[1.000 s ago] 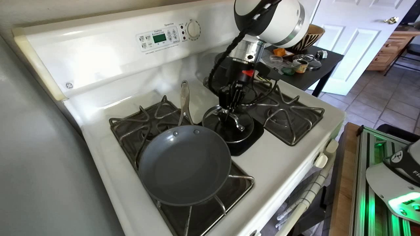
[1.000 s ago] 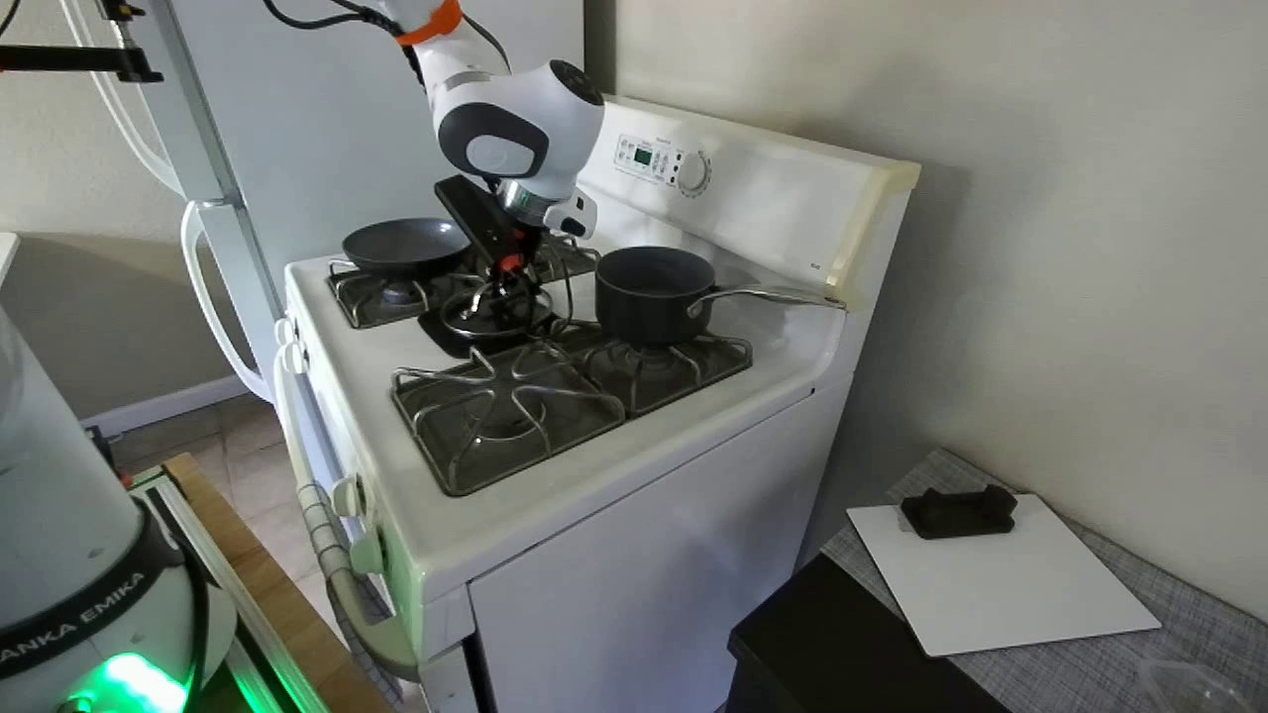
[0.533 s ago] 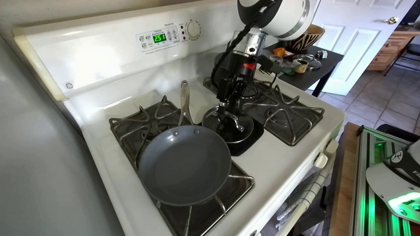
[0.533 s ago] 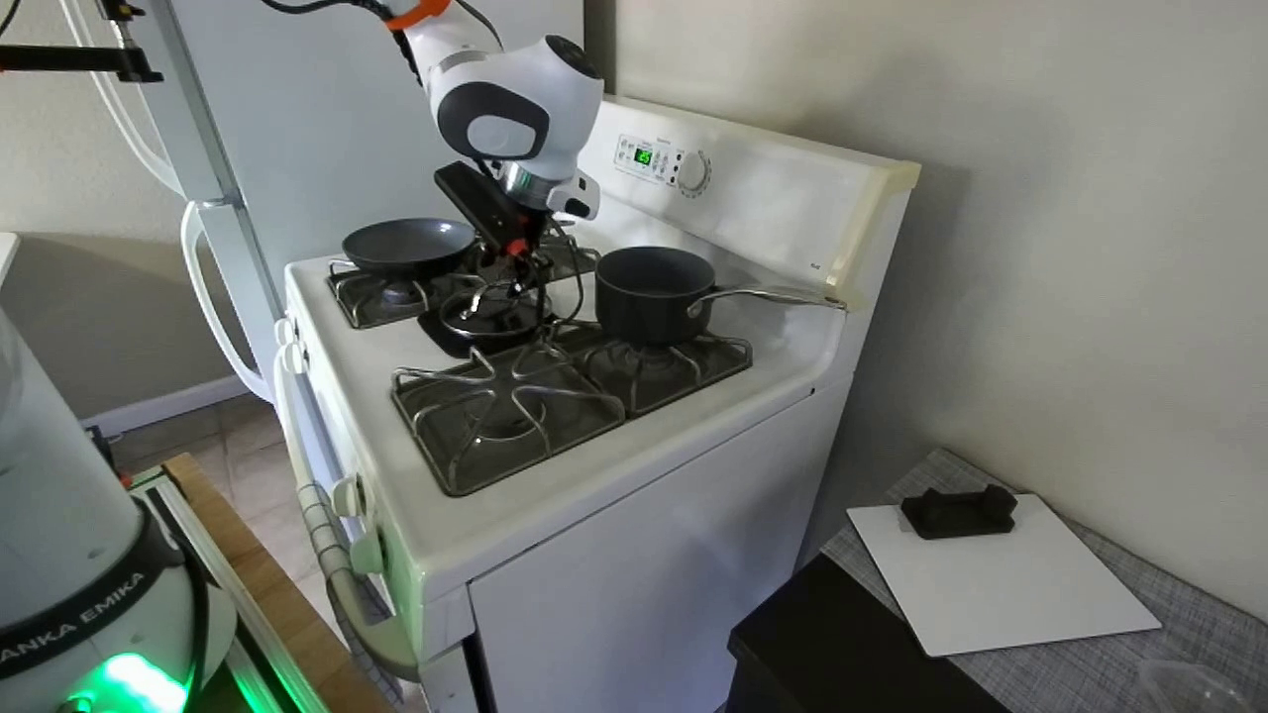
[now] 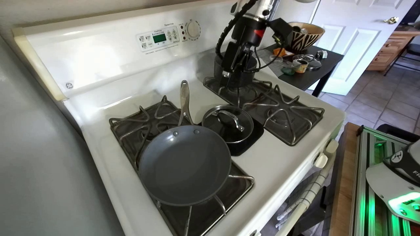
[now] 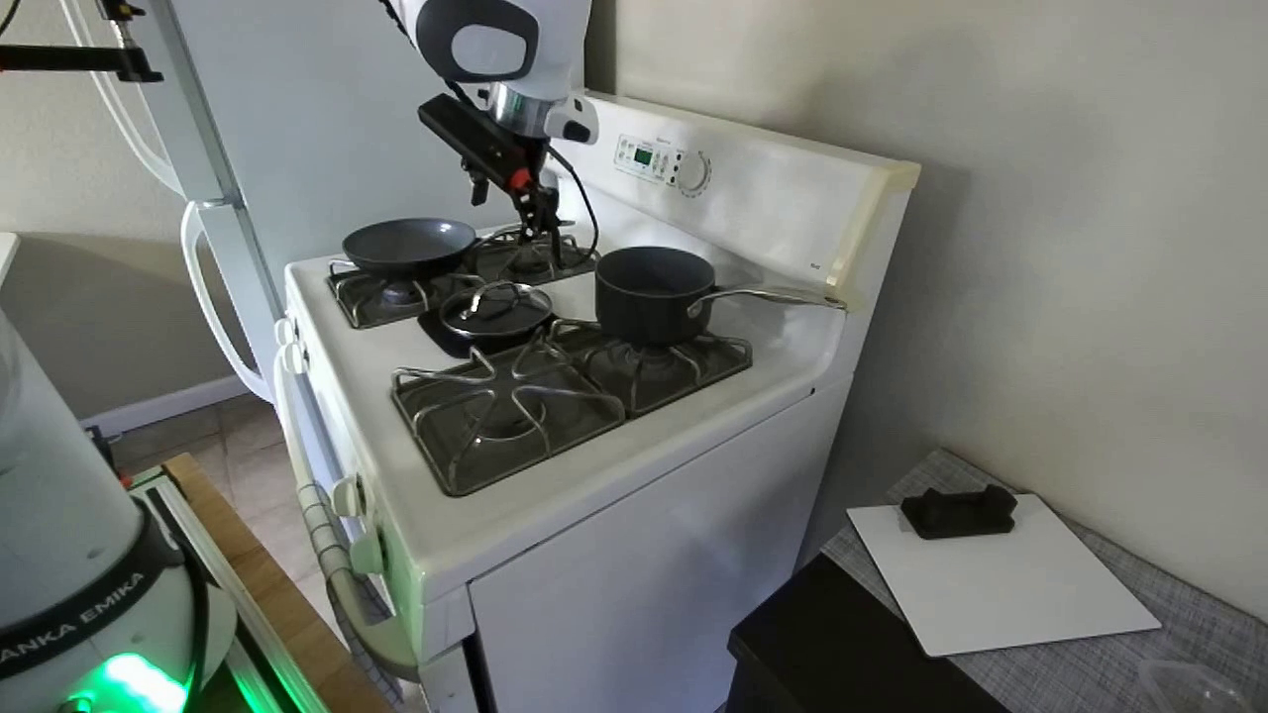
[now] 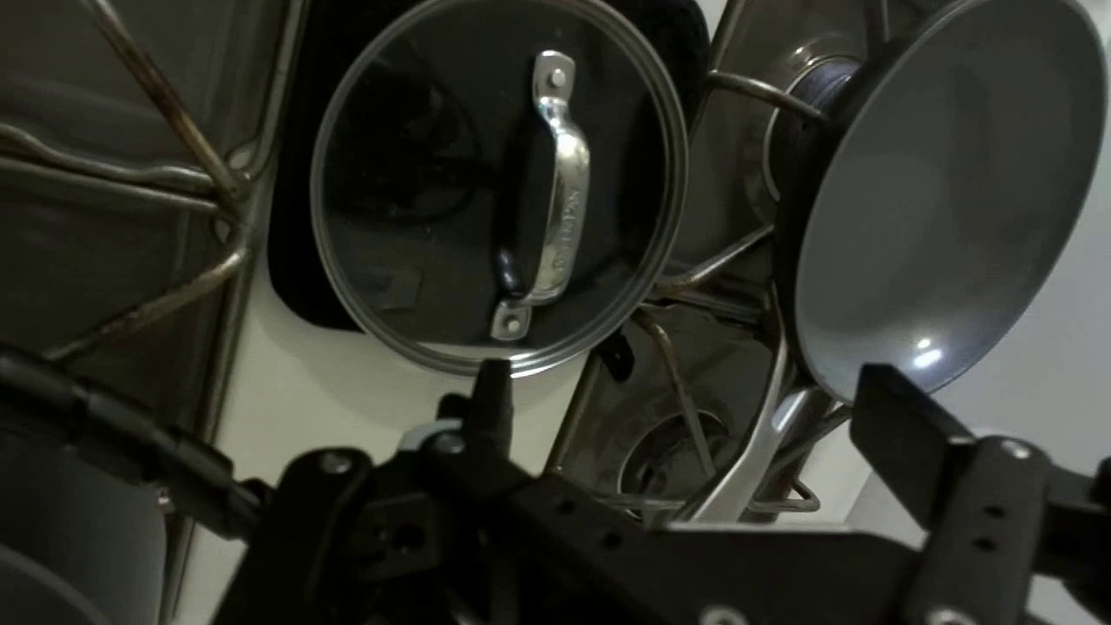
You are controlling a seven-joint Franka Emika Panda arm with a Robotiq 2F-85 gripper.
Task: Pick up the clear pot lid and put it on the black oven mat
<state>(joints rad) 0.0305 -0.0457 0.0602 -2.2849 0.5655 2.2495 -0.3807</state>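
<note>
wrist view: clear pot lid [image 7: 469, 182], black oven mat [image 7: 299, 269], frying pan [image 7: 942, 191] all clipped by top edge | mat partly under lid | dark pot [image 5: 247, 78] partly behind gripper [image 7: 686, 382] in an exterior view | arm [image 6: 485, 50] cut off at top in both exterior views

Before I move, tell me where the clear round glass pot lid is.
In an exterior view, the clear pot lid lies on the flat black oven mat, right of the large grey round frying pan.

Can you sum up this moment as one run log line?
claw: open, empty, clear of lid | lid: on mat | pan, pot: on stove | task: looks done
</note>
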